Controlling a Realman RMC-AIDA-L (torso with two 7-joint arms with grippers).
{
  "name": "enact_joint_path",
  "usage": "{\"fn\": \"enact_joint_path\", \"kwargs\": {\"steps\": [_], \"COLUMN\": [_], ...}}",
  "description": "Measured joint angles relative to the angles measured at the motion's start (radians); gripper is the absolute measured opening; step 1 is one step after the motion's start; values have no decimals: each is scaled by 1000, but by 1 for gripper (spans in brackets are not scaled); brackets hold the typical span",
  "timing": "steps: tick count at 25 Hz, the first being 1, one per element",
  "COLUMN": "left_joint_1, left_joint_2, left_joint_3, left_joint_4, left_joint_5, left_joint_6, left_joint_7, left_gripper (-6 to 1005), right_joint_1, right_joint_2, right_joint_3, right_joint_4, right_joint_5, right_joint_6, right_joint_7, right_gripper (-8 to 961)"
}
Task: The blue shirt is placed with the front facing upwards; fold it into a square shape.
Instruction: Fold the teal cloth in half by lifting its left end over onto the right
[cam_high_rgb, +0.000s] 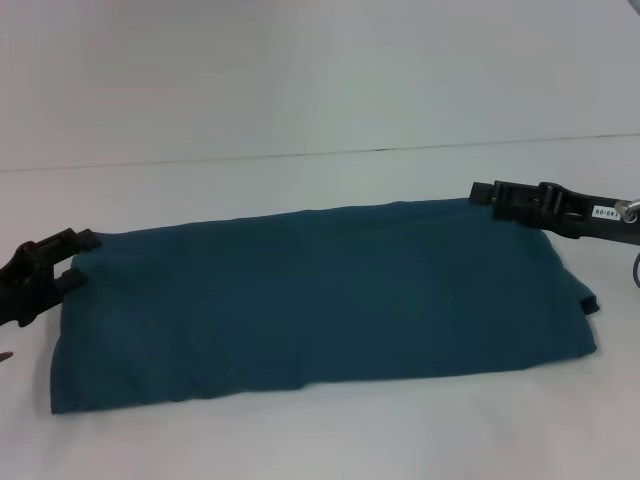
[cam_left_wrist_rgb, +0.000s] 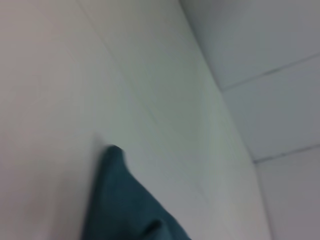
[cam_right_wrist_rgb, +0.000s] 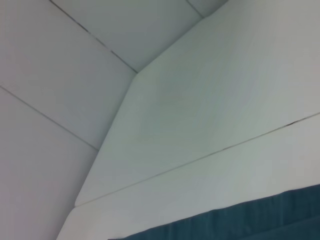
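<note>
A: Where's the blue shirt (cam_high_rgb: 320, 300)?
B: Folded into a wide band across the frame's centre on the white counter (cam_high_rgb: 320, 430).
A: Hands?
B: Left hand (cam_high_rgb: 82, 255) released at its left edge; right hand (cam_high_rgb: 478, 194) at the upper-right corner, grip unclear. Bare counter behind.

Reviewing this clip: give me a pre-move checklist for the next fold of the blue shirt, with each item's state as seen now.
1. Blue shirt folded into a wide band on the table, plain side up: ok.
2. Left pincer at the band's far left corner: ok.
3. Right pincer at the band's far right corner: ok.
4. Each pincer really gripping cloth: cannot tell.
5. Band edges tidy: not ok, a flap sticks out at the right end and the near left corner bulges.
6. Square shape reached: not ok, the band is much wider than deep.
</note>
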Motion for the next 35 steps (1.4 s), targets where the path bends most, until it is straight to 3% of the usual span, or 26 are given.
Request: {"fn": "enact_joint_path", "kwargs": {"steps": [7,12,23,35], "left_joint_1": [-19,-46,-27,-68], "left_joint_2": [-28,-30,-41,-47], "left_joint_3": [85,135,143,198], "left_joint_4": [-7,-41,45,-22], "left_joint_5": [-2,1,-58,-42], "left_joint_6": [-193,-282,-231,-392], "left_joint_7": [10,27,22,34], "left_gripper": [657,657,656,656], "right_joint_1": [-4,-1,-5,-4], "right_joint_2": [0,-2,-2,0], "right_joint_3": [16,22,22,21], "right_joint_4": [20,26,27,26], "right_joint_5": [9,9,12,12], "right_joint_6": [13,16,10,9], "right_joint_7": [1,1,12,15], "right_gripper": [704,703,704,704]}}
